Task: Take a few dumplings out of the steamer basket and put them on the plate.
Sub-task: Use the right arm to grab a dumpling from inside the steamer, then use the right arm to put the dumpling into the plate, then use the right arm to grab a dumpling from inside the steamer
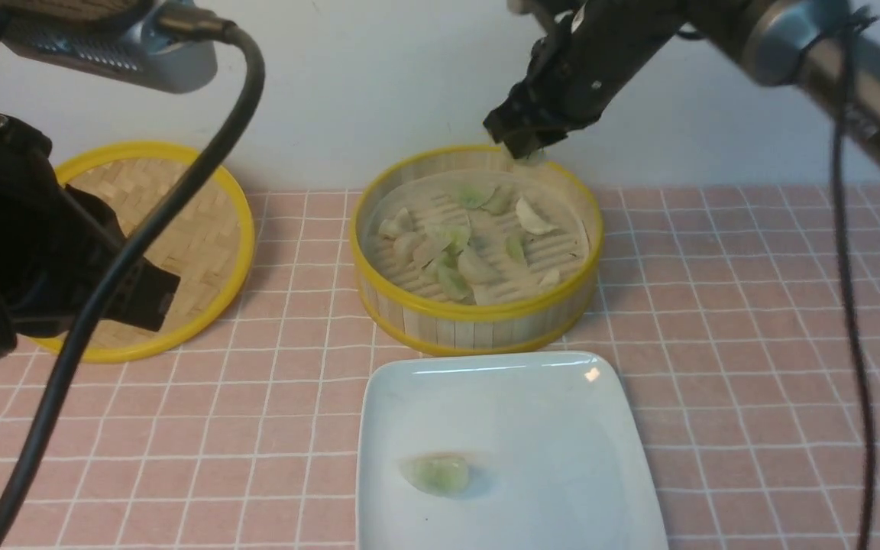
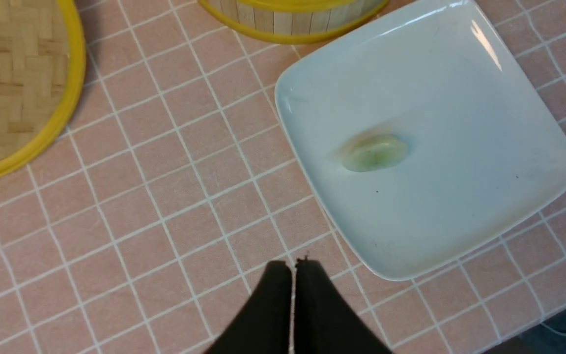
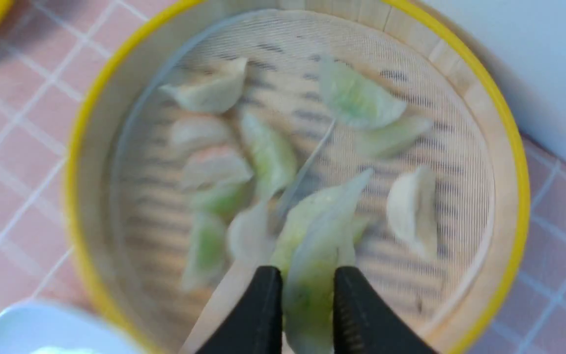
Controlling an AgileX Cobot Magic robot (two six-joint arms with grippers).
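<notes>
Lid (image 1: 180, 229) left of steamer basket (image 1: 478, 327); plate (image 1: 562, 428) before it.

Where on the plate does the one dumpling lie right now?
In the front view the green dumpling lies alone on the near-left part of the white plate, clear of the plate's rim, with the steamer basket just beyond the plate.

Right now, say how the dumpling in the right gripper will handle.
Likely soft and squashable: the dumpling shows thin translucent skin, pinched in the right gripper. Probably light, since one narrow pinch holds it over the basket.
</notes>
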